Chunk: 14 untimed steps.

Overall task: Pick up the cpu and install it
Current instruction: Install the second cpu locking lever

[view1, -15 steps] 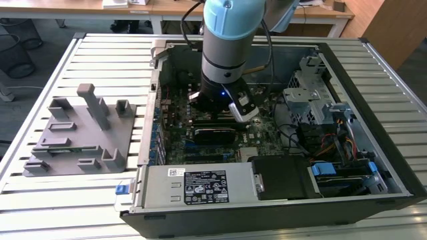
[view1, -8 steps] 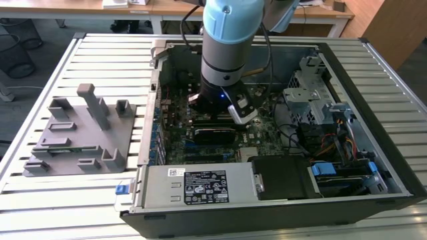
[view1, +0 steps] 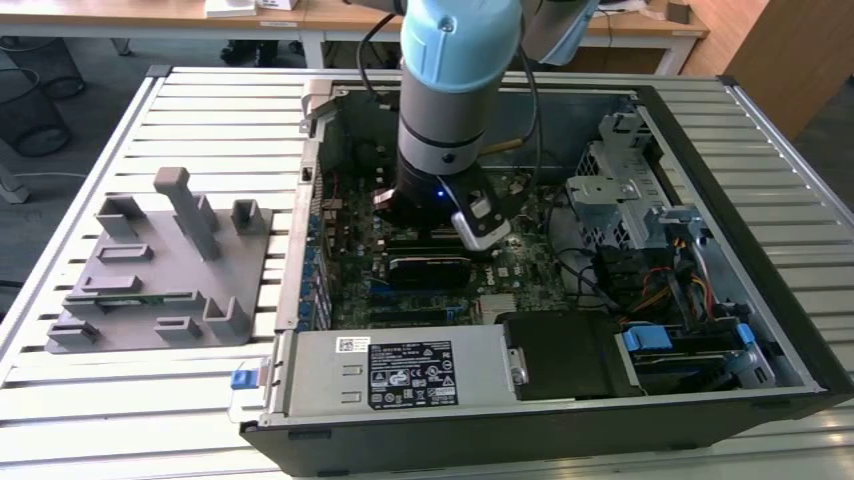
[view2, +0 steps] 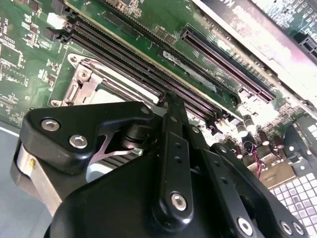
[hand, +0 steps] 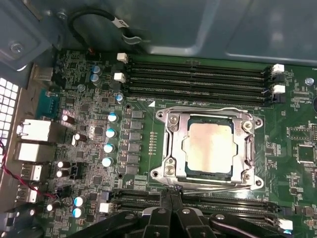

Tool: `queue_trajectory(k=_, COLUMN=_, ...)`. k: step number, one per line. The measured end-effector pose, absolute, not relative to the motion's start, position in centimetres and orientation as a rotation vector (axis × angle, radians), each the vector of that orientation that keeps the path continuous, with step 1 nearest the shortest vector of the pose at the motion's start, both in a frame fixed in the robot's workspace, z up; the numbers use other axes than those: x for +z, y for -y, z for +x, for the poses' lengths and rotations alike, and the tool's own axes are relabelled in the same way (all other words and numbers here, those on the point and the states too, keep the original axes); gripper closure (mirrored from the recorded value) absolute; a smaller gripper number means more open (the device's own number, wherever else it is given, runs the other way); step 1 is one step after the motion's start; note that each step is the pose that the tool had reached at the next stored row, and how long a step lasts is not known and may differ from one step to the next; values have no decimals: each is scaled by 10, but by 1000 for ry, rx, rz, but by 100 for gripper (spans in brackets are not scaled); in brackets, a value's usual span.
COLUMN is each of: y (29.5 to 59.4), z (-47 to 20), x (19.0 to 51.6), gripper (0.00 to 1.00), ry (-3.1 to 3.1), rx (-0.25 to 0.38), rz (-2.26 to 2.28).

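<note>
A slatted pale metal table [view1: 200,420] is seen across the exterior view, with a wooden desk [view1: 334,15] along the top edge of the frame and a dark wire bin [view1: 27,110] on the floor at the upper left. 1 open computer case [view1: 747,330] is laid on its side at the centre and right of the frame. 1 grey plastic fixture block [view1: 147,270] with several upright posts is placed on the table at the left, apart from the case.

Inside the case a green motherboard [hand: 89,144] is held. At the lower middle of the exterior view a power supply box [view1: 400,370] is seen, and a drive cage [view1: 627,190] with blue tabs at the right. 1 robot arm [view1: 454,80] with a light blue joint is lowered from the top centre into the case.

In the first wrist view the cpu [hand: 207,147] is seated in the metal socket frame [hand: 168,148] at the centre right of the frame, its silvery top facing up. 4 long memory slots [hand: 198,77] are counted above the socket, and more slots below it. 4 blue-topped capacitors are lined up at the centre left.

The tool [hand: 171,196] is seen at the bottom centre of the first wrist view, its black fingers [view2: 173,148] drawn tightly together with nothing between them, the tips just beside the lower edge of the socket frame.
</note>
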<state>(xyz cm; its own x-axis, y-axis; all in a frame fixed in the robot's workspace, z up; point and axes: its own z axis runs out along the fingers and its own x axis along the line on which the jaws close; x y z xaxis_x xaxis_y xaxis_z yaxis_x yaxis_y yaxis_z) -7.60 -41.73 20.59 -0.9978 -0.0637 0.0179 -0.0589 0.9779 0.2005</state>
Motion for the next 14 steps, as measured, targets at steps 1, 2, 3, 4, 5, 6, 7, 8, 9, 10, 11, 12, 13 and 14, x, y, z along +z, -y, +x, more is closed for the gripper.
queue_trajectory(k=1, y=417, z=-76, x=205, gripper=89, ry=3100, rx=-317, rz=96)
queue_trajectory(k=2, y=417, z=-77, x=204, gripper=89, ry=3100, rx=-321, rz=96)
queue_trajectory(k=3, y=417, z=-77, x=204, gripper=89, ry=3099, rx=-324, rz=96)
queue_trajectory(k=4, y=417, z=-78, x=203, gripper=89, ry=3099, rx=-327, rz=96)
queue_trajectory(k=5, y=417, z=-78, x=203, gripper=89, ry=3099, rx=-330, rz=96)
queue_trajectory(k=6, y=417, z=-79, x=202, gripper=89, ry=3099, rx=-331, rz=96)
queue_trajectory(k=7, y=417, z=-79, x=201, gripper=89, ry=3099, rx=-332, rz=96)
queue_trajectory(k=8, y=417, z=-80, x=200, gripper=89, ry=3098, rx=-334, rz=96)
queue_trajectory(k=9, y=417, z=-82, x=200, gripper=89, ry=3098, rx=-335, rz=96)
queue_trajectory(k=10, y=417, z=-83, x=199, gripper=89, ry=3098, rx=-337, rz=96)
queue_trajectory(k=11, y=417, z=-84, x=198, gripper=89, ry=3098, rx=-338, rz=96)
queue_trajectory(k=12, y=417, z=-85, x=197, gripper=89, ry=3098, rx=-339, rz=96)
queue_trajectory(k=13, y=417, z=-85, x=196, gripper=89, ry=3098, rx=-341, rz=96)
queue_trajectory(k=14, y=417, z=-86, x=195, gripper=89, ry=3098, rx=-343, rz=96)
